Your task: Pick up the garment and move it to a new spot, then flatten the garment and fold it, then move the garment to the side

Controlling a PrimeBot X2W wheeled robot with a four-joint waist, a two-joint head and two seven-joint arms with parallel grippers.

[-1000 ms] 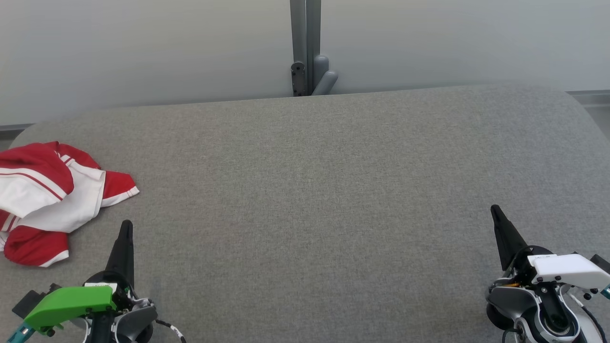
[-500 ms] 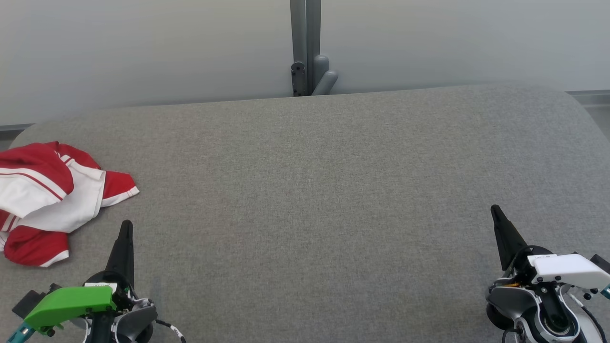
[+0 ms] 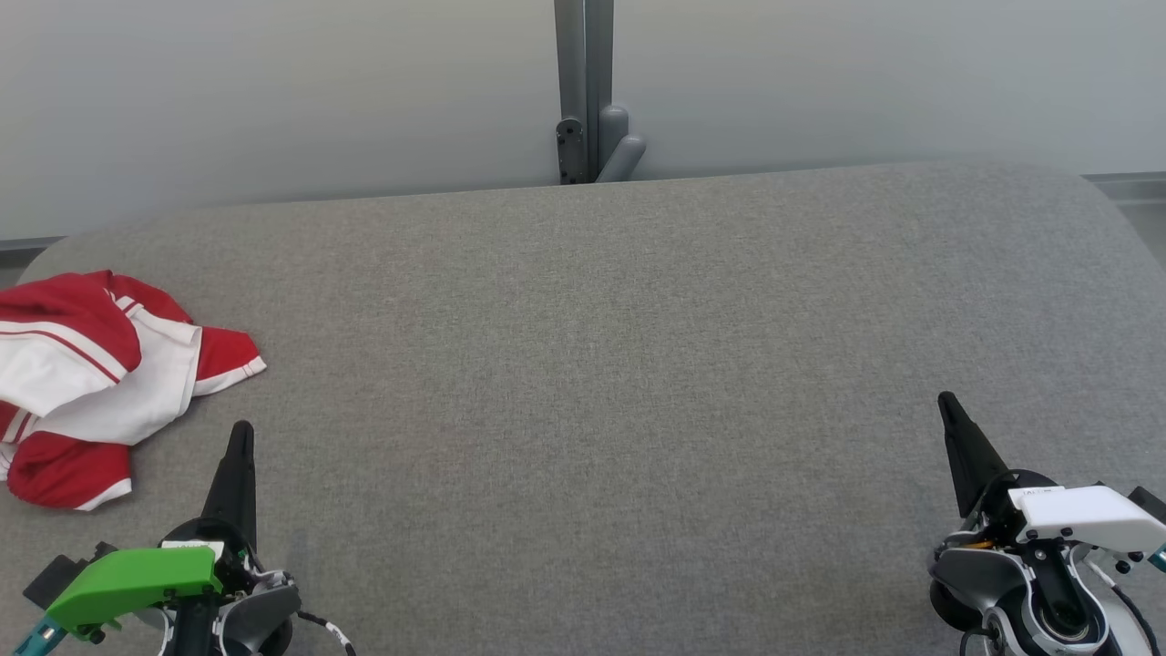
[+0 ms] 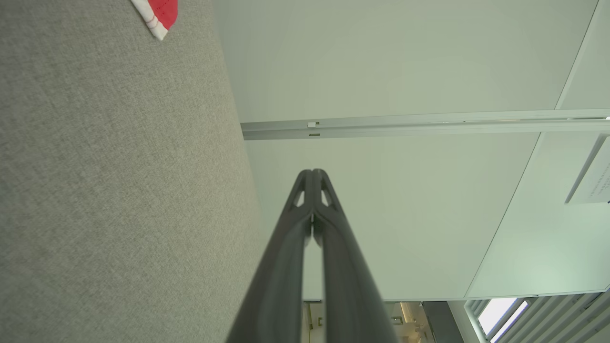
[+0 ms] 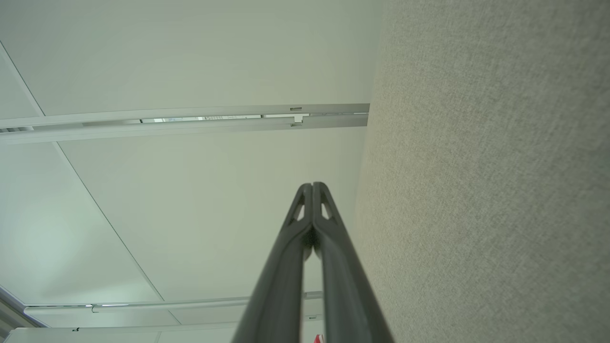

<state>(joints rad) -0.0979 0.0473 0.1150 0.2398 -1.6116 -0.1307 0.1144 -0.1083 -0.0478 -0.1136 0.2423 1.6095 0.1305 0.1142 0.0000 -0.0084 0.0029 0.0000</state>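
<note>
- The left gripper [image 3: 240,435] has long, matte black fingers that taper to a narrow point. The left wrist view shows a small slotted cut-out near each fingertip.
- A bright green angular plastic cover [image 3: 132,576] tops its wrist, with a teal tip at one end and small dark screws.
- Beside it, a rounded grey housing [image 3: 264,612] trails a black-and-white flecked cable [image 3: 326,630].
- The right gripper [image 3: 947,405] has the same dark tapered fingers.
- A white angular plastic cover [image 3: 1084,512] caps its wrist, with dark screws and lettering too small to read.
- Below, a grey and black round joint housing [image 3: 1048,610] carries a thin orange wire [image 3: 976,545].
</note>
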